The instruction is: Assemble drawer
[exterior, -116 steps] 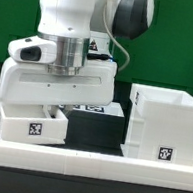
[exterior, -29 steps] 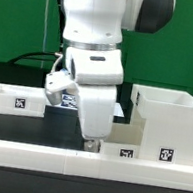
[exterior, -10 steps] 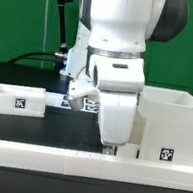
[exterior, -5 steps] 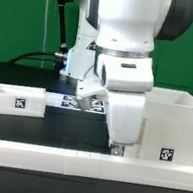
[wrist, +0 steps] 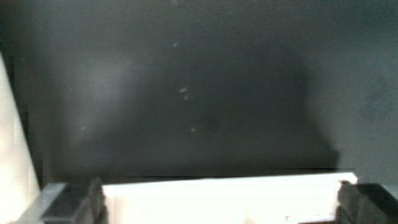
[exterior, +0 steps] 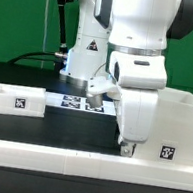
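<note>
The drawer's large white casing (exterior: 179,123) stands at the exterior view's right, its tag facing front. One small white tray (exterior: 18,100) with a tag lies far off at the exterior view's left. My gripper (exterior: 127,147) hangs low, right at the casing's near-left corner. In the wrist view my gripper (wrist: 221,204) is open wide, and a white part (wrist: 222,198) fills the span between the two fingers (wrist: 71,202). I cannot tell which part it is or whether the pads touch it. The arm's body hides the casing's left wall.
The marker board (exterior: 82,103) lies flat on the black table behind the arm. A long low white rail (exterior: 64,158) runs along the front edge. Black cables and a stand rise at the back left. A pale strip (wrist: 13,150) runs along one edge of the wrist view.
The arm has slid steadily toward the exterior view's right, from mid-table up against the casing. The jaws have opened wide from nearly shut. The left tray has not moved.
</note>
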`<move>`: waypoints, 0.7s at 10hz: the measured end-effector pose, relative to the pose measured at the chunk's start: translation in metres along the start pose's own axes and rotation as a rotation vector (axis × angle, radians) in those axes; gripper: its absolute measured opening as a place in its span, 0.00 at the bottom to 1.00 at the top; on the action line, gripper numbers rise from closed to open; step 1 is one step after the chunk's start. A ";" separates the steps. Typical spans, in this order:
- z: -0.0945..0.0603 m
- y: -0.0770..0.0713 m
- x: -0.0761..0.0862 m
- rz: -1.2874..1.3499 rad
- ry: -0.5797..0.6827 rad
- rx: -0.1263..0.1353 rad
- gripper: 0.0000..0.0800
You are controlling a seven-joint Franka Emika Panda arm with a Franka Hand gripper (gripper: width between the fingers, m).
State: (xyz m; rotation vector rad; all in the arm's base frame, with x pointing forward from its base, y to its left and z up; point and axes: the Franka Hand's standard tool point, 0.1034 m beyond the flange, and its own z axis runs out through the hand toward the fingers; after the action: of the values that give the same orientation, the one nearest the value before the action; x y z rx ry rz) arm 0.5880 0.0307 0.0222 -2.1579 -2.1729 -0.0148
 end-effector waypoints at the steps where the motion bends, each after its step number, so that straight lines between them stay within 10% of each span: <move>1: 0.002 -0.001 -0.015 -0.018 -0.006 0.003 0.81; 4: -0.004 -0.009 -0.051 0.000 -0.013 -0.034 0.81; 7: -0.016 -0.047 -0.077 0.035 -0.027 -0.055 0.81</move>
State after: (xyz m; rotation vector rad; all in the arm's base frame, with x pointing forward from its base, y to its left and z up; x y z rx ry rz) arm 0.5421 -0.0476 0.0357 -2.2377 -2.1731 -0.0439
